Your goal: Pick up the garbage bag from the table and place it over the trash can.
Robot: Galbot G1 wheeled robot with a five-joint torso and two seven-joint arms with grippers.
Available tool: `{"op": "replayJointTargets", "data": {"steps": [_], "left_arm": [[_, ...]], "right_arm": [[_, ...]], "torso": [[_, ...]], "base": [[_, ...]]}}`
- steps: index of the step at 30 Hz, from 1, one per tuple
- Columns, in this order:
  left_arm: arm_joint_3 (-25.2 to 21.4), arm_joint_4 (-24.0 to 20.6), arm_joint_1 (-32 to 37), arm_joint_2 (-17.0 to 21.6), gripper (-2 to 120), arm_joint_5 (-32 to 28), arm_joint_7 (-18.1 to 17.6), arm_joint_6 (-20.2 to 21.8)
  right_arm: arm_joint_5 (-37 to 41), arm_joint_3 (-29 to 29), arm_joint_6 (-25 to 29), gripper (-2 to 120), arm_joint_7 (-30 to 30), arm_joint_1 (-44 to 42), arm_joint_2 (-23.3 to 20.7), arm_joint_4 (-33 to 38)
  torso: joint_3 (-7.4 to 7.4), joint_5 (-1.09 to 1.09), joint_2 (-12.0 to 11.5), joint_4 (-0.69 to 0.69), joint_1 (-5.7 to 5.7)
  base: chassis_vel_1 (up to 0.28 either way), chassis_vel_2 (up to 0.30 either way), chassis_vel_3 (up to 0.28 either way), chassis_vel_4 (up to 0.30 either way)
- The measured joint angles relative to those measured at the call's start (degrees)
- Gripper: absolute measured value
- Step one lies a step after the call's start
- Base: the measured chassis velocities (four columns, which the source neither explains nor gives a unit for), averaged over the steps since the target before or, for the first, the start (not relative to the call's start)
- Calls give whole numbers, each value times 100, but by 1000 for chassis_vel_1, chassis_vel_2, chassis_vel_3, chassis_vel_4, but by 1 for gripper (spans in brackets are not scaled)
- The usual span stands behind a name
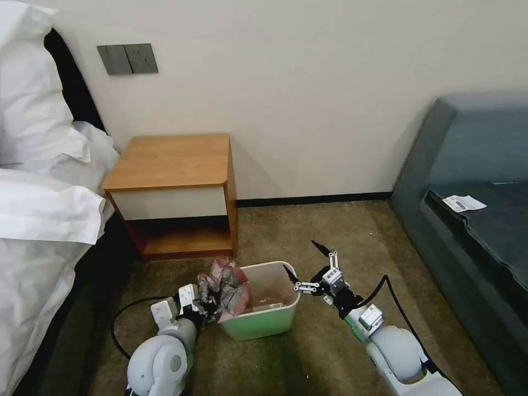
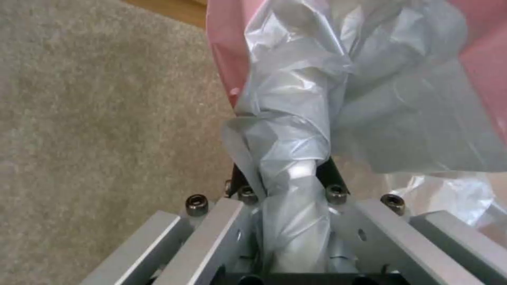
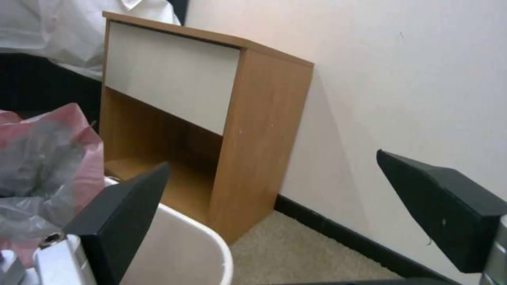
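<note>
The bag [image 1: 223, 290] looks feather-light, limp and slippery, so its bunched grey neck or pinkish rim is probably the best hold. The left gripper [image 1: 199, 304] is clenched on a twisted grey fold, the bag heaped over the bin's [image 1: 264, 325] near-left rim. The right gripper [image 1: 304, 268] hangs released beside the bin's opposite rim, away from the bag.

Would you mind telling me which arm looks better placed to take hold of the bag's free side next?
Probably the right. The right gripper is open at the trash can's right rim, while the left gripper is shut on the garbage bag, bunched at the left rim.
</note>
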Motion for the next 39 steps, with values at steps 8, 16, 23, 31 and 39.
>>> {"op": "replayJointTargets", "data": {"steps": [8,16,23,31,39], "left_arm": [[-80,-452,212,-49,7,205,-2,-342],[-149,-1033,347,-117,7,383,-9,-578],[-272,-1254,306,-168,7,487,-7,-961],[-272,-1509,357,-180,7,661,25,-1264],[-250,-1750,455,-160,7,823,62,-1515]], "right_arm": [[186,-118,-32,100,307,72,26,625],[791,-374,-445,100,824,220,14,1598],[2330,-1036,-1472,100,1322,305,-198,2332],[2737,-1554,-2154,100,1148,843,-637,2425],[2758,-2019,-2300,100,706,1607,-1133,2062]], "torso": [[0,2,0,0,1],[0,3,0,1,0],[0,2,0,1,0],[0,3,0,1,1],[0,3,0,1,0]], "base": [[0,0,0,0],[0,0,0,0],[0,0,0,0],[0,0,0,0],[0,0,0,0]]}}
